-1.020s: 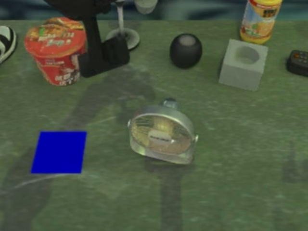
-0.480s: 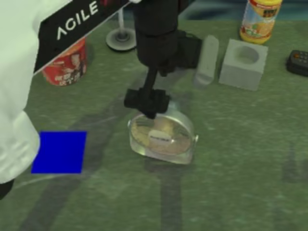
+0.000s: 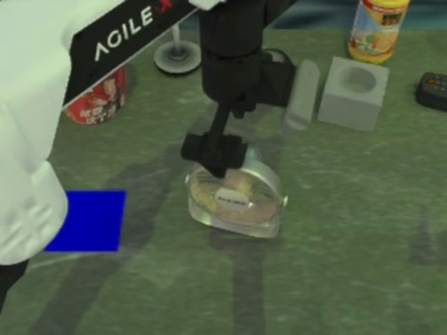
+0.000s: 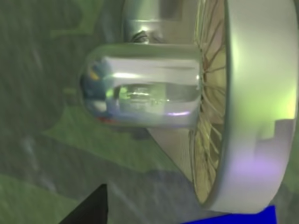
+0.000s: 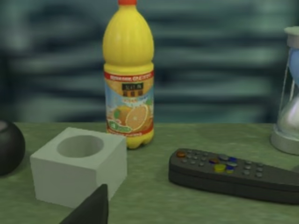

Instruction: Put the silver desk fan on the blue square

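Observation:
The silver desk fan (image 3: 236, 201) lies tilted near the table's middle, its wire grille and pale hub facing up. My left gripper (image 3: 213, 158) hangs right over the fan's back rim, open, with nothing held. In the left wrist view the fan's shiny motor housing (image 4: 145, 86) and grille fill the picture, and one dark fingertip (image 4: 91, 210) shows beside them. The blue square (image 3: 94, 220) lies flat at the front left, partly covered by my left arm's white body. My right gripper is out of the top view; one of its fingertips (image 5: 93, 207) shows, parked at the front right.
Along the back edge stand a red noodle cup (image 3: 94, 94), an hourglass base (image 3: 177, 54), a grey cube with a round hole (image 3: 355, 91), an orange juice bottle (image 3: 377, 28) and a black remote (image 3: 433, 89). A black ball (image 5: 9, 147) sits beside the cube.
My left arm swung in from the back left until its gripper stood over the fan's back rim. In the last half second it only shifted slightly. The fan has not moved.

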